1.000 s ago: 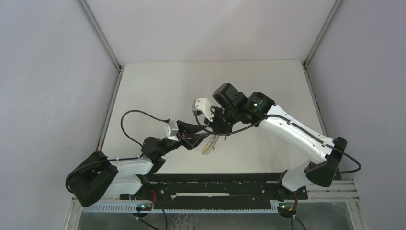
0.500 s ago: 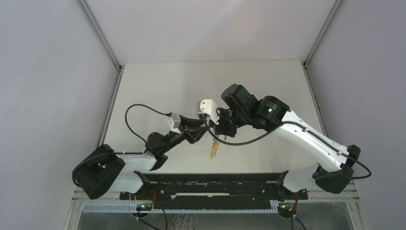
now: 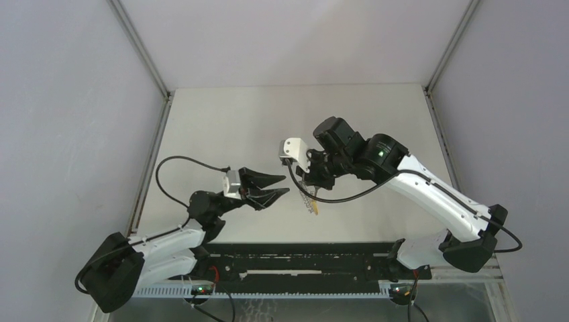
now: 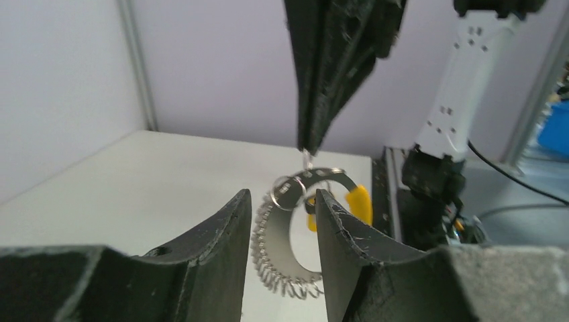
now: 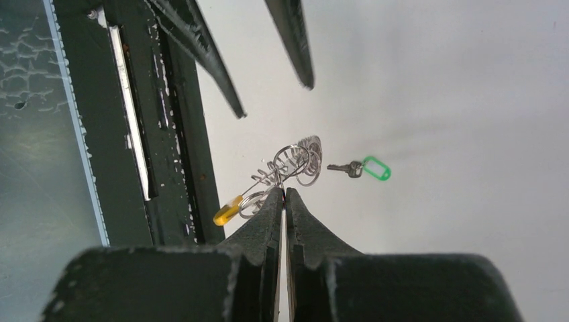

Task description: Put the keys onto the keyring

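My right gripper (image 3: 308, 180) (image 5: 284, 191) is shut on the top of the keyring (image 3: 308, 194) (image 5: 295, 164), which hangs below it above the table. On the ring dangles the yellow key (image 3: 314, 209) (image 5: 227, 213) (image 4: 359, 202). The green key (image 5: 367, 168) lies on the table past the ring. My left gripper (image 3: 286, 184) (image 4: 282, 196) is open just left of the ring, not touching it. In the left wrist view the keyring (image 4: 276, 251) shows between and beyond my fingers (image 4: 225, 241), hung from the right gripper's fingertips (image 4: 308, 137).
A black rail (image 3: 302, 258) (image 5: 174, 134) runs along the table's near edge, close under the hanging ring. The left gripper's fingers (image 5: 295, 40) point in at the top of the right wrist view. Walls with metal posts (image 3: 137, 47) close in the table.
My left gripper has drawn back to the left, away from the keyring, and stays open. The right gripper, still holding the ring, has shifted slightly right.
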You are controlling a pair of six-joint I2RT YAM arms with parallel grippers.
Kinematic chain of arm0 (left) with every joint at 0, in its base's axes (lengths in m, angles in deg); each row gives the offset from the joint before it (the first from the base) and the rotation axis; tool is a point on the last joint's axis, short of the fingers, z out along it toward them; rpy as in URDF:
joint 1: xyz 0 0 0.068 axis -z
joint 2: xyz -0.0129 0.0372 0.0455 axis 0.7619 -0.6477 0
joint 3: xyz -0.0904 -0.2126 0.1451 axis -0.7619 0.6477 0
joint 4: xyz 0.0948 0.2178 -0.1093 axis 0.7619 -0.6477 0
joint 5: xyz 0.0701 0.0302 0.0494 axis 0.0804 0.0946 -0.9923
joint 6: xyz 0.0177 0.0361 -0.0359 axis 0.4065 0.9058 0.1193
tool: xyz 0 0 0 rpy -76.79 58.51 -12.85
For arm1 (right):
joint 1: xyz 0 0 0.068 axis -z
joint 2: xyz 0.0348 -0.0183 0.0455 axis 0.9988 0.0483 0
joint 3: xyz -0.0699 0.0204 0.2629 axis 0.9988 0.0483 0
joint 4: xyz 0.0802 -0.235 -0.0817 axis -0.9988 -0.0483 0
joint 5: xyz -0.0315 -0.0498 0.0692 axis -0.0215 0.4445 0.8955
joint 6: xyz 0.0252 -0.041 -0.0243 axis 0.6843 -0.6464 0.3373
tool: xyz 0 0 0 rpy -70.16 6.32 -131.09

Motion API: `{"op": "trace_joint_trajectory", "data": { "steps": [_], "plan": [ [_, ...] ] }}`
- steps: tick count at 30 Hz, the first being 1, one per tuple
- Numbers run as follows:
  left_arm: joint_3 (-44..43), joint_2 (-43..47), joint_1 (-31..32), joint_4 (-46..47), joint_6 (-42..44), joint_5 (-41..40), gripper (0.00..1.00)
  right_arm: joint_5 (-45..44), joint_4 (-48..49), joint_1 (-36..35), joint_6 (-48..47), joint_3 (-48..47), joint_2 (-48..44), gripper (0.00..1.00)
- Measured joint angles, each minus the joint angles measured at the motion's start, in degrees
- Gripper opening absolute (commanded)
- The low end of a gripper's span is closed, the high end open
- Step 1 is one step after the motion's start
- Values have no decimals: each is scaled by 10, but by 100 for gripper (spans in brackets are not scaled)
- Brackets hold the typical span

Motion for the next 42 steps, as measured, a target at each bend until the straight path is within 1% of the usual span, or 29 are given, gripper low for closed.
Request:
{"op": "trace_joint_trajectory", "data": {
  "steps": [4,9,14,20,28,34,38,42],
  "plan": [
    [-7,-22,7,-17,-2,53,42,-3,0,-1,-4,0,4,0],
    [-30,-40,16,-21,-3,85,38,-3,0,-4,-11,0,9,0],
    [-52,-56,18,-20,-4,93,35,-3,0,-10,-15,0,16,0],
    [-67,-81,19,-25,-7,95,34,-3,0,-15,-18,0,19,0],
    [-78,-92,21,-41,-7,95,26,-3,2,-20,-21,0,19,0],
    [-91,-92,26,-64,-6,99,16,-4,5,-23,-22,0,19,0],
    [-94,-90,28,-86,1,100,1,-14,4,-23,-24,3,19,0],
    [-96,-83,30,-116,16,99,0,-19,9,-24,-26,14,19,0]
  ]
}}
